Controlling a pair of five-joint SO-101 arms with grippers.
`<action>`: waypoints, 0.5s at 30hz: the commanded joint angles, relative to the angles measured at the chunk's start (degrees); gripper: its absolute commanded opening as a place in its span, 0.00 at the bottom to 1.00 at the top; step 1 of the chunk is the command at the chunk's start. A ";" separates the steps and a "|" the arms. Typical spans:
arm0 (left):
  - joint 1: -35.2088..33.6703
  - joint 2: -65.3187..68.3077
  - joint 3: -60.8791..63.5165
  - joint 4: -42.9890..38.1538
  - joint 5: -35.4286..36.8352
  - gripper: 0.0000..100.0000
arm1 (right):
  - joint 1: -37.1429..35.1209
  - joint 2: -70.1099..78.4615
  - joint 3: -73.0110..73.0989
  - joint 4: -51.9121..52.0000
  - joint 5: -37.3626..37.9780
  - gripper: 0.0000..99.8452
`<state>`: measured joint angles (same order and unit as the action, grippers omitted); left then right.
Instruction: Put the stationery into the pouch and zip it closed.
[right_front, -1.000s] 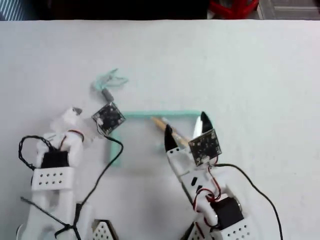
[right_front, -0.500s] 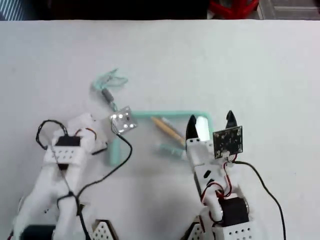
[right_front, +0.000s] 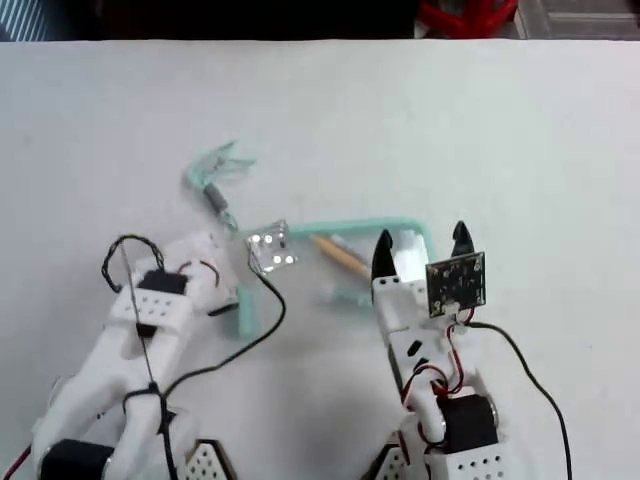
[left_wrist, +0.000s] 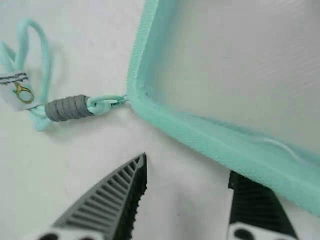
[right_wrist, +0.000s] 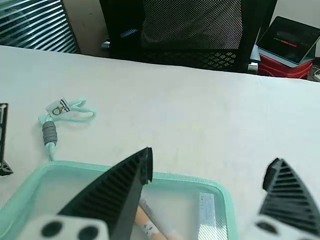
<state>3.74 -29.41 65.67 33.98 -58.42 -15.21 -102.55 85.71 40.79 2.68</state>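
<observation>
The clear pouch with a teal zip edge (right_front: 330, 228) lies flat in the middle of the table. Through its clear face I see a wooden pencil (right_front: 338, 254) and a small white piece (right_front: 405, 245). The zip pull, a grey bead (left_wrist: 65, 107) on a teal cord (right_front: 215, 165), trails from the pouch's left far corner. My left gripper (left_wrist: 190, 200) is open just short of that corner, with the teal edge (left_wrist: 200, 135) beyond its fingertips. My right gripper (right_front: 421, 248) stands open over the pouch's right end, above the pencil (right_wrist: 142, 220) and the white piece (right_wrist: 206, 210).
The white table (right_front: 450, 130) stretches bare beyond the pouch. A dark chair (right_wrist: 190, 30) and a red item (right_wrist: 290, 47) stand past the table's far edge. Both arms' bases and cables sit along the near edge.
My left arm has swung right and forward to the pouch's left corner. The right gripper shifted right over the pouch's right end, then held still.
</observation>
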 joint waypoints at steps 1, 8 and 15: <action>3.30 -6.99 0.70 -0.70 5.27 0.27 | 0.84 -0.40 -2.64 -1.36 -0.35 0.35; 12.44 -19.21 5.89 -0.70 15.30 0.27 | 0.84 -0.40 -2.64 -1.36 -0.35 0.35; 17.54 -26.86 5.19 -3.69 25.05 0.27 | 1.01 -0.48 -2.64 -1.36 -0.35 0.35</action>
<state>19.38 -52.79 72.26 33.54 -36.97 -15.21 -102.55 85.71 40.79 2.68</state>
